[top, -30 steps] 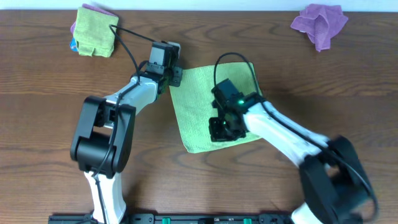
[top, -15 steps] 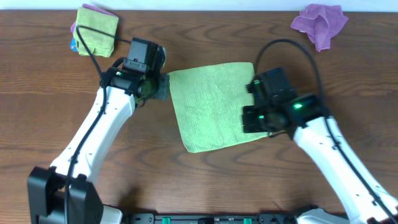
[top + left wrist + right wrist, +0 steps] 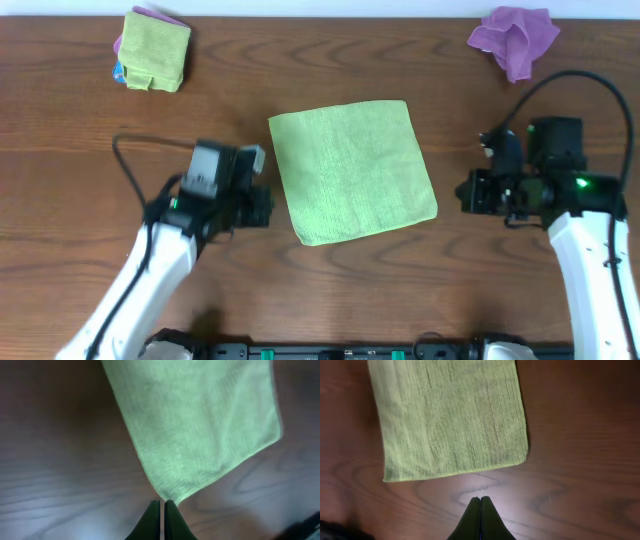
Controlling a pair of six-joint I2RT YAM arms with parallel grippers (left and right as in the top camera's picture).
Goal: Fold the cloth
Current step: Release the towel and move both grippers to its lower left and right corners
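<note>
In the overhead view, the green cloth (image 3: 352,170) lay flat as a single square in the middle of the table (image 3: 80,130), skewed a little counterclockwise. The left gripper (image 3: 262,207) sat at the cloth's 8 o'clock, just off its edge and not touching it. The right gripper (image 3: 470,192) sat at the cloth's 3 o'clock, clearly apart from it. From above I could not tell how either pair of fingers stood. A folded stack (image 3: 155,50) lay toward 10 o'clock from the cloth and a crumpled purple cloth (image 3: 515,35) toward 1 o'clock, both well apart from it.

In the left wrist view, the left gripper (image 3: 162,505) had its dark fingers (image 3: 153,517) pressed together with only a hairline slit between them and nothing in it. One corner of the green cloth (image 3: 200,435) pointed down at the tips from 12 o'clock. It was very close, and whether it touched them could not be told.

In the right wrist view, the right gripper (image 3: 480,502) was likewise pinched together and empty, over bare wood. The green cloth (image 3: 450,415) lay from 10 to 1 o'clock beyond the tips, its near edge apart from them.
</note>
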